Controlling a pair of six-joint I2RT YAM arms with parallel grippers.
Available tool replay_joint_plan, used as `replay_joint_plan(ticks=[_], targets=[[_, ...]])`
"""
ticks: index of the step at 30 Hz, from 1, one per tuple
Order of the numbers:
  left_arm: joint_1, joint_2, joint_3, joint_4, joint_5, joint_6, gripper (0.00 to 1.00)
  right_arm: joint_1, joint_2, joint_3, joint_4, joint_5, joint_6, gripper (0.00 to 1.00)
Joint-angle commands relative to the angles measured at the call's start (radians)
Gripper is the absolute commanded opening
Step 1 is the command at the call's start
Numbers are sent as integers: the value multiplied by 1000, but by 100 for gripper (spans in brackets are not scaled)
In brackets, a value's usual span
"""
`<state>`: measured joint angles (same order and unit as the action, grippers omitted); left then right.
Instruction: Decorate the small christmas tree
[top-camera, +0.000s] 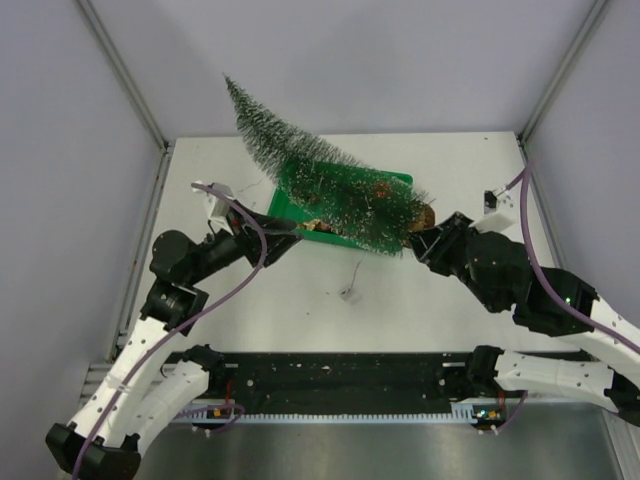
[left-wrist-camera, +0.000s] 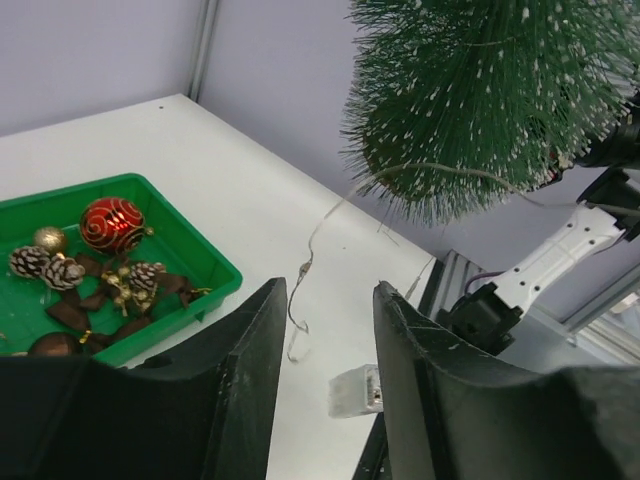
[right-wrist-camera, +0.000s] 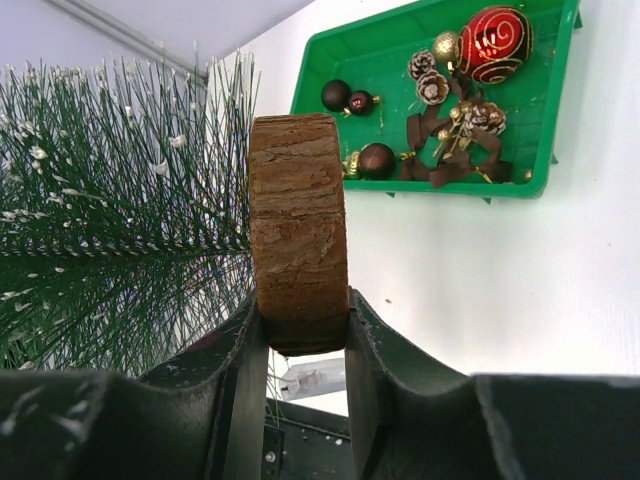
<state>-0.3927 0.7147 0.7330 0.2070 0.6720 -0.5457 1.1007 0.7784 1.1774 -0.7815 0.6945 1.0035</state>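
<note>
A: Lying where, the small christmas tree?
B: It is held tilted above the green tray, tip past the tray's far-left corner.
A: Held how?
B: Its wooden base is clamped by the right gripper at the tray's right end. The left gripper, by the tray's near-left corner, is seen parted and empty.

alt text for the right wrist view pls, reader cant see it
The right pincer clamps the round brown bark-textured base of a bristly green, white-tipped artificial tree held sideways. Behind it, a green plastic tray on the white table holds a red-and-gold bauble, pinecones and dark baubles.
</note>
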Motion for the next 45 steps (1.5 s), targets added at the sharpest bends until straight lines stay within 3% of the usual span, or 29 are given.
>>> replay_joint_plan(ticks=[1, 4, 7, 9, 11, 18, 21, 28, 33, 40, 45], targets=[[15, -29, 2, 51, -17, 24, 38, -7, -18, 7, 87, -23, 29, 0], [21, -32, -4, 71, -20, 7, 28, -7, -21, -2, 88, -29, 37, 0], [26, -40, -7, 81, -17, -17, 24, -9, -25, -15, 88, -29, 46, 0], [29, -46, -12, 72, -15, -13, 9, -7, -30, -22, 88, -26, 47, 0], [32, -55, -15, 58, -15, -4, 2, -7, -34, -19, 88, -18, 43, 0], [37, -96, 0, -72, 11, 81, 0, -7, -41, 60, -1, 98, -9, 0], [37, -104, 69, -249, 34, 229, 0, -7, -33, 105, -76, 175, -42, 0], [37, -116, 334, -800, 51, 761, 0, -7, 38, 195, -313, 362, -45, 0], [38, -100, 584, -1056, 38, 1058, 0, -10, 126, 217, -432, 451, -43, 0], [37, -69, 804, -1140, 84, 1274, 0, -9, 220, 200, -408, 438, -135, 0], [37, -49, 810, -1071, 100, 1405, 0, -7, 207, 124, -202, 306, -368, 0]])
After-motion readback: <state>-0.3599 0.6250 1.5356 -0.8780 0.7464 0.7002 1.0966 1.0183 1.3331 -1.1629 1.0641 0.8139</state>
